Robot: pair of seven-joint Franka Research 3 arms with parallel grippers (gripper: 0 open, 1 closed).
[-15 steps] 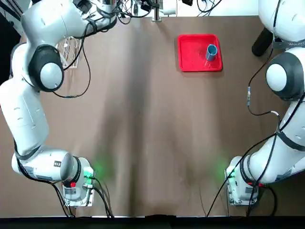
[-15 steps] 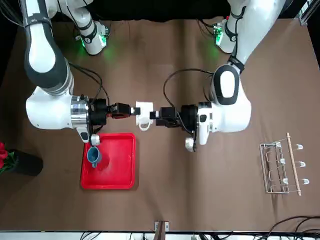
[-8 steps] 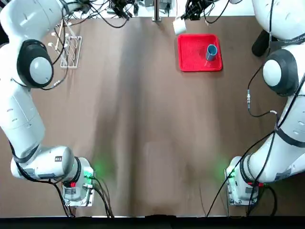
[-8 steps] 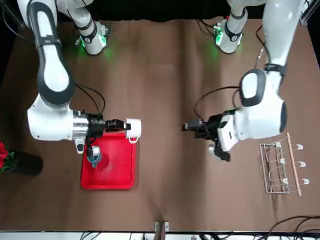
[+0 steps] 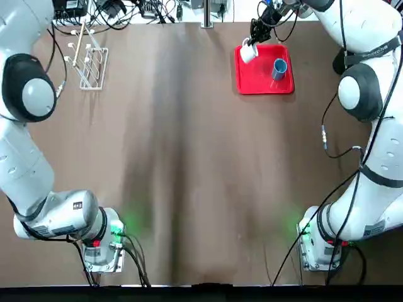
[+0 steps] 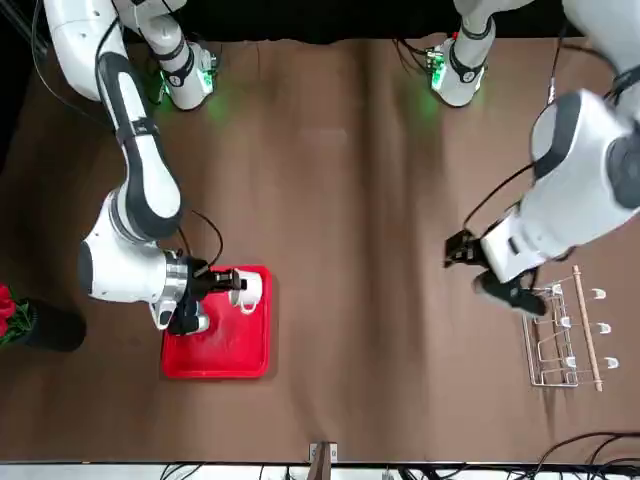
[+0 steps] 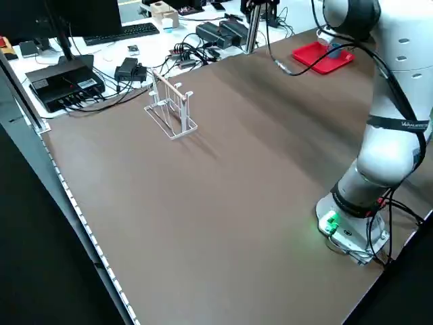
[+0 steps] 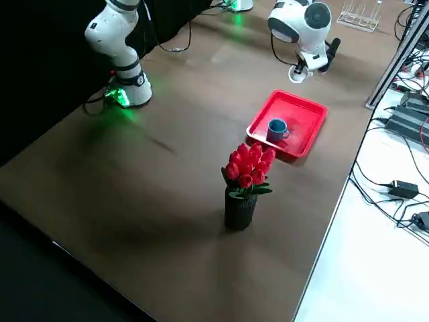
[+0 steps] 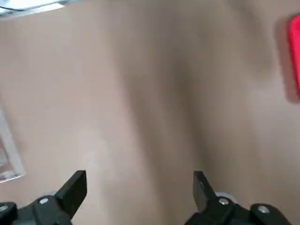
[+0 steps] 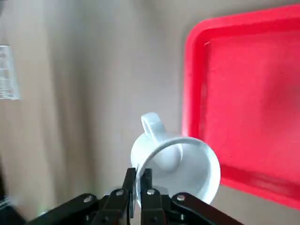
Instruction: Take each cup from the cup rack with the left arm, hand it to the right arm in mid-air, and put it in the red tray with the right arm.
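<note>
My right gripper is shut on the rim of the white cup, which lies on its side in the air over the edge of the red tray. The blue cup stands upright in the tray, also shown in the right side view as the blue cup. The cup rack stands at the far left of the table with no cups on it. My left gripper is open and holds nothing; in the front view this left gripper hovers a short way from the cup rack.
A dark vase with red flowers stands near the table edge beyond the tray. Cables and boxes lie off the table's far edge. Both arm bases sit at the near edge.
The right gripper has carried the white cup from mid-table down to the tray's edge. The left arm has drawn back toward the rack, open.
</note>
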